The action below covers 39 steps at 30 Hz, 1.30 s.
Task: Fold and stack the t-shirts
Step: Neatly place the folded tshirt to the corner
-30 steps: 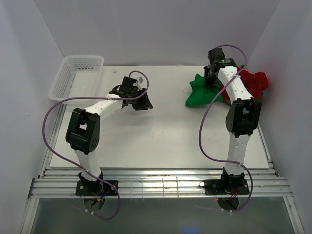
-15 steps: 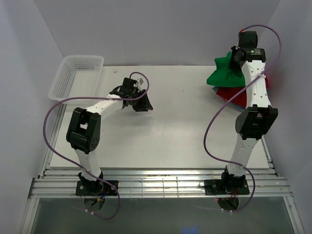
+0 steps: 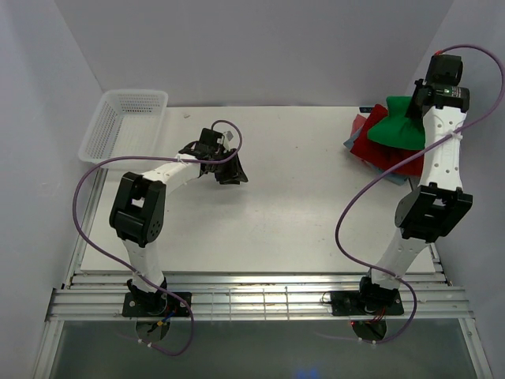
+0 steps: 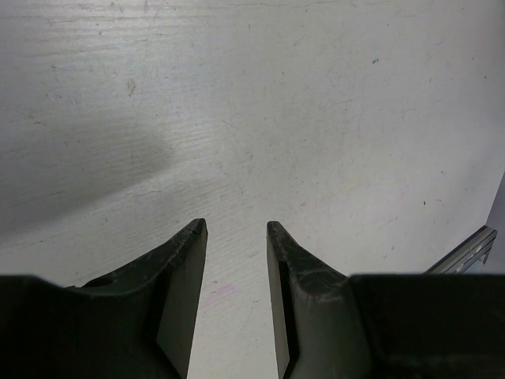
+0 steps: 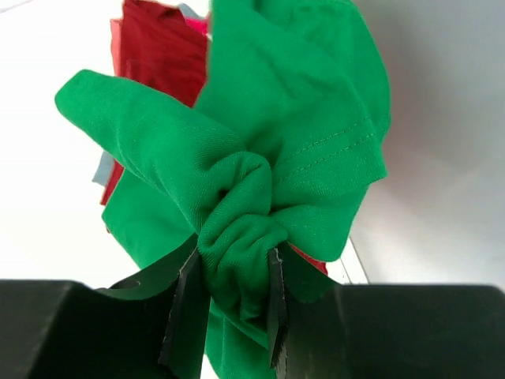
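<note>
My right gripper [image 5: 233,260] is shut on a bunched fold of the green t-shirt [image 5: 292,118], lifted above the far right of the table [image 3: 316,205]. In the top view the green t-shirt [image 3: 398,126] hangs from the raised right gripper [image 3: 417,101] over the red t-shirt [image 3: 377,150]. A blue-grey t-shirt edge [image 3: 349,143] peeks from under the red one. The red t-shirt [image 5: 162,51] shows behind the green cloth in the right wrist view. My left gripper [image 4: 237,229] is open over bare table, with nothing between its fingers; in the top view the left gripper [image 3: 230,167] sits left of centre.
A white mesh basket [image 3: 125,122] stands at the far left corner of the table. White walls [image 3: 465,95] close in the right, left and back sides. A metal rail [image 3: 260,284] runs along the near edge.
My right gripper has lifted the green t-shirt up and toward the far right, off the table and above the red one. The left arm has hardly moved.
</note>
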Available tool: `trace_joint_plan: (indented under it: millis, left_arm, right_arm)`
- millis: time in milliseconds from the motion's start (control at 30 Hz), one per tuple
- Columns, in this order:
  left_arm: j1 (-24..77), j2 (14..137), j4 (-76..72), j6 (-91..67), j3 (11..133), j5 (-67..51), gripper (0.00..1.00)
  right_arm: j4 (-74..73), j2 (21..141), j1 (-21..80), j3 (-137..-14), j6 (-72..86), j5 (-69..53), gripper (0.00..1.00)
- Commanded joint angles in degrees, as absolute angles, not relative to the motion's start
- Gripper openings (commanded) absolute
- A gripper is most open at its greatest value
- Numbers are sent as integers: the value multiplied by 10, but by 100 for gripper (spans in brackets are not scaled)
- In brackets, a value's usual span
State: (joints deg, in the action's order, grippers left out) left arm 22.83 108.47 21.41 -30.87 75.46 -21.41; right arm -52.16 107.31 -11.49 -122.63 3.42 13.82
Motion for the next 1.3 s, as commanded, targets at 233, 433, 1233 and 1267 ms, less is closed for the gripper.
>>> trace_joint_plan:
  millis: [233, 433, 1233, 1267]
  left_arm:
    - [227, 1069, 210, -306, 744, -222, 47]
    - [227, 1056, 213, -303, 731, -218, 47]
    - [227, 1037, 231, -299, 714, -209, 47]
    - [227, 1038, 231, -298, 716, -210, 48]
  right_arm:
    - [-407, 1053, -137, -998, 41, 107, 8]
    - [-406, 1129, -142, -1052, 35, 133, 8]
    - [-353, 1165, -145, -1050, 95, 225, 31]
    - [-346, 1158, -145, -1043, 93, 215, 46]
